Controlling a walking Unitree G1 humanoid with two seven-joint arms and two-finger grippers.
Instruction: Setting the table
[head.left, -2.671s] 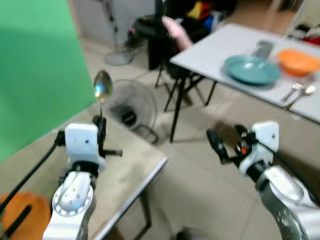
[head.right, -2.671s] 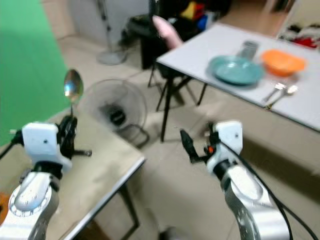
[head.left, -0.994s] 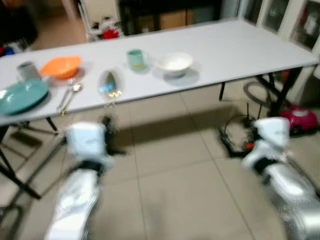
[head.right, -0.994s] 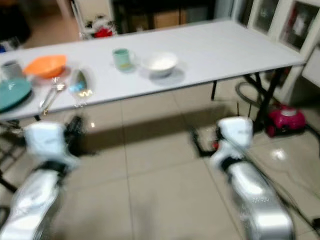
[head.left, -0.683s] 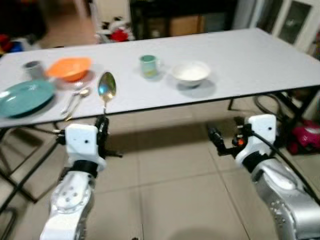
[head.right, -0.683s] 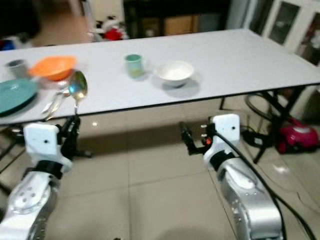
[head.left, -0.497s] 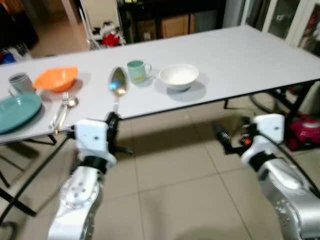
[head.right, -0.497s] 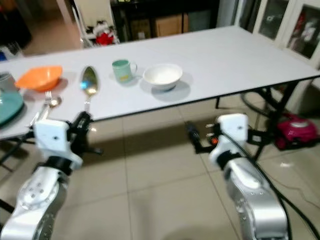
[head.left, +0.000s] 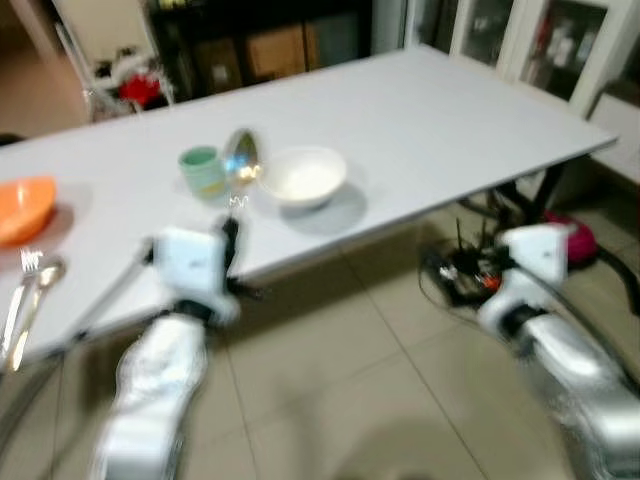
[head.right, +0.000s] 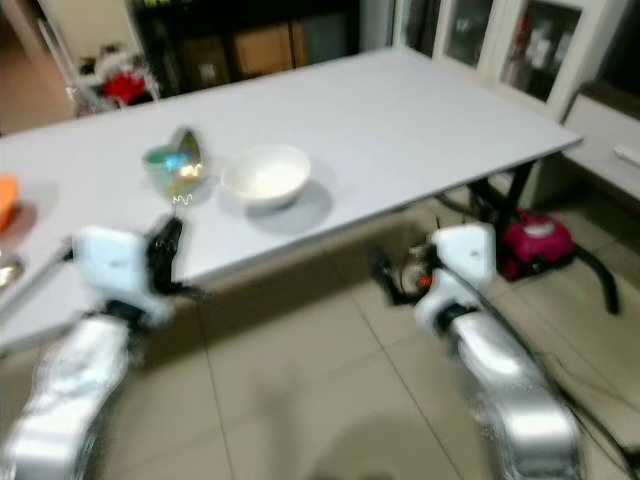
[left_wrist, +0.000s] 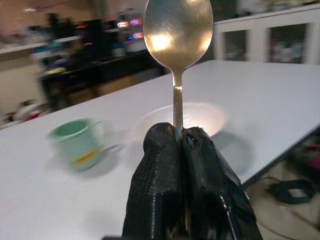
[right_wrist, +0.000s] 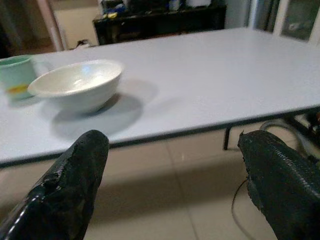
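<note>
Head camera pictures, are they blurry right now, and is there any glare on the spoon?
Both eye views are motion-blurred, arms and table edges smeared; in the left eye view the spoon is a bright smudge. The left wrist view is sharper near the left pincer, with a glare spot on the spoon's bowl; the mug behind is soft.

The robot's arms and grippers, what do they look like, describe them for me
Both arms are silver metal with rounded joints, each ending in a boxy white wrist housing. The left gripper and right gripper have long black textured fingers. A black cable runs along the right arm, with an orange-red spot by its wrist.
</note>
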